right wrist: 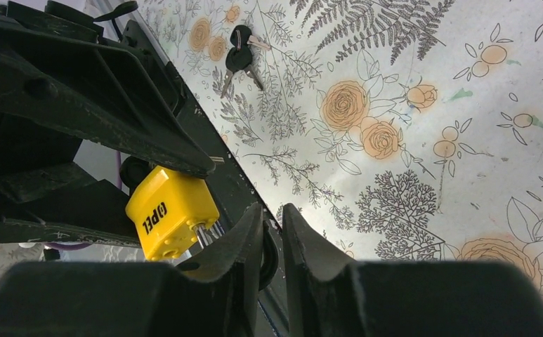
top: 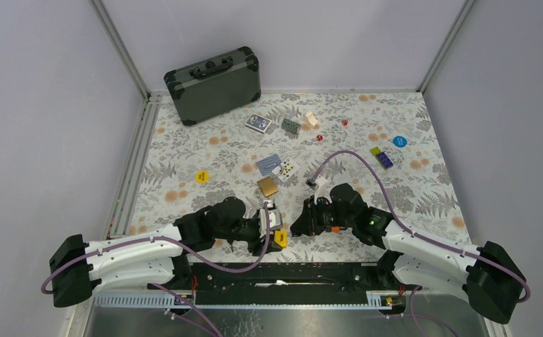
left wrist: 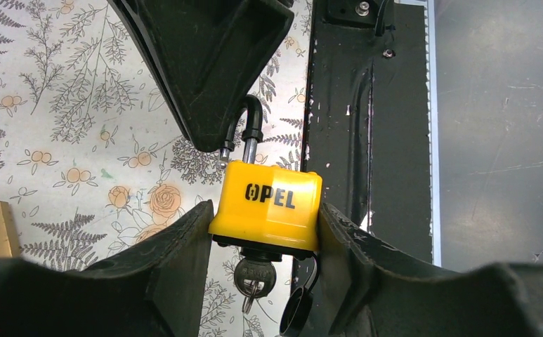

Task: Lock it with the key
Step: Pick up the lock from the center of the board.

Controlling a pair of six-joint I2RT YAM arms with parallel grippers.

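A yellow padlock (left wrist: 267, 207) marked OPEL is held by its sides between the fingers of my left gripper (left wrist: 265, 208). A key (left wrist: 254, 275) with a small ring sits in the keyhole on its underside, and a black dust cap (left wrist: 296, 309) hangs beside it. The shackle (left wrist: 251, 123) is raised, with its short end out of the body. My right gripper (right wrist: 272, 208) is nearly closed beside the black top of the shackle (right wrist: 270, 253). In the top view the padlock (top: 280, 239) is between both grippers, near the table's front edge.
A spare bunch of keys (right wrist: 240, 53) lies on the floral cloth. A gold block (top: 267, 186), playing cards (top: 269, 163), a yellow disc (top: 201, 176) and small toys lie further back. A dark case (top: 214, 84) stands at the back left. The black base rail (top: 282, 274) runs below the padlock.
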